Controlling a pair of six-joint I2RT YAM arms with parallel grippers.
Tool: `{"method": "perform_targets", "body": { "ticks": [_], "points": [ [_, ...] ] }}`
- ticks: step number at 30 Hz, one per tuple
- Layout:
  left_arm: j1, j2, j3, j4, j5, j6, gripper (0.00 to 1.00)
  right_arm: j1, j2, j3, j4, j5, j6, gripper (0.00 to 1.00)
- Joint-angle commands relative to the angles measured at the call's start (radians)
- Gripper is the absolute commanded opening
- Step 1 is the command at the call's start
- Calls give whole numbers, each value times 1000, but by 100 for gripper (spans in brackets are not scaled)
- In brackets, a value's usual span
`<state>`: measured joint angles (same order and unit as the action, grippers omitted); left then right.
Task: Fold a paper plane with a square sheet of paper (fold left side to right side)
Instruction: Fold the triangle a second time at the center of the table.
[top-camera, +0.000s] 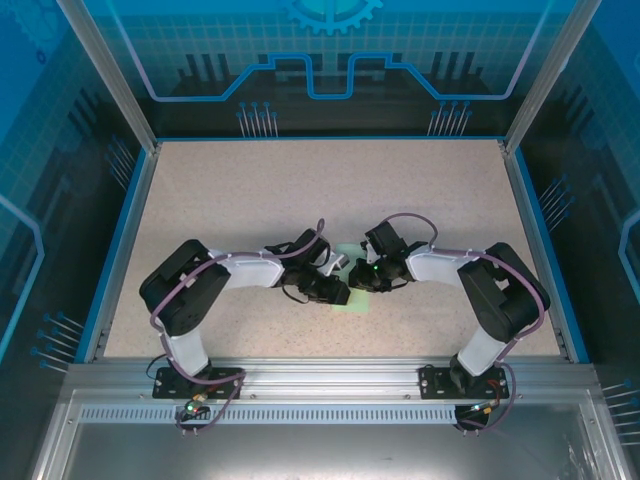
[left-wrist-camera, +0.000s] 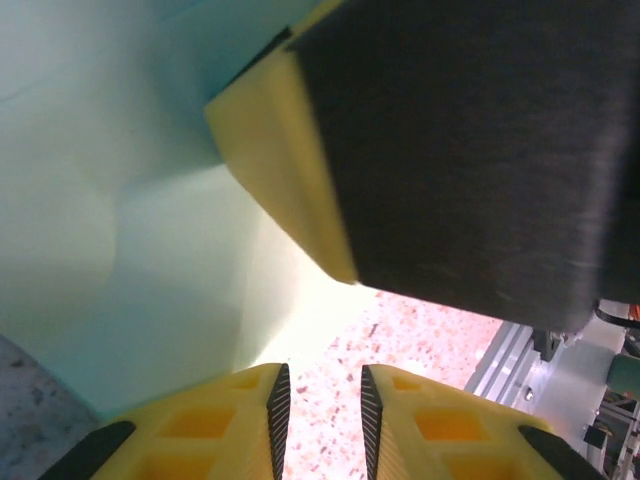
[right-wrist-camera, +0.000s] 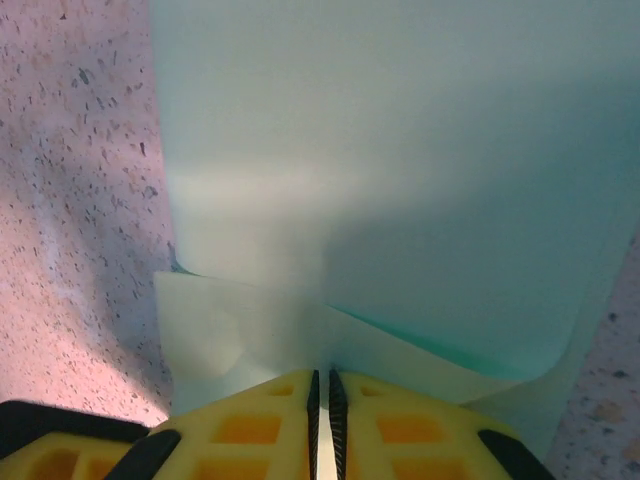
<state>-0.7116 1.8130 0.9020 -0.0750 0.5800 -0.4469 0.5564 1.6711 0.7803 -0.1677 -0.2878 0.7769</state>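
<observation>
Right fingers (right-wrist-camera: 250, 425): yellow plastic with black ribbed pads, pressed almost together on the right gripper (right-wrist-camera: 321, 382) — still slightly open over the sheet of paper (right-wrist-camera: 400, 180).
Left fingers (left-wrist-camera: 230, 420): same yellow plastic and ribbed pads; the left gripper (left-wrist-camera: 320, 400) stands a narrow gap apart and holds nothing. Speckled table (left-wrist-camera: 420, 340) shows between the tips, and the paper's edge lies just beside the left one.
Paper: thin, smooth, pale mint green, plain, with soft creases and a folded under-layer; it lies mid-table beneath both grippers.
Table: pinkish-beige top with dark specks — matte, blue-rimmed.
</observation>
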Motion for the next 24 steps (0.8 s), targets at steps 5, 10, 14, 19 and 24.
{"method": "perform_targets", "body": {
  "ticks": [5,10,14,19,24],
  "points": [
    [-1,4,29,-44,-50,1,28,16,24,4,-71,30,-25,15],
    [0,-15,14,-51,-78,0,28,16,25,7,-82,38,-30,15],
    [1,-19,11,-64,-98,1,28,16,26,8,-87,41,-33,15],
    [0,-18,0,-78,-110,5,28,16,22,11,-87,39,-44,15],
    [1,-13,-46,-63,-106,1,21,7,-33,-7,-14,-29,-78,13]
  ]
}}
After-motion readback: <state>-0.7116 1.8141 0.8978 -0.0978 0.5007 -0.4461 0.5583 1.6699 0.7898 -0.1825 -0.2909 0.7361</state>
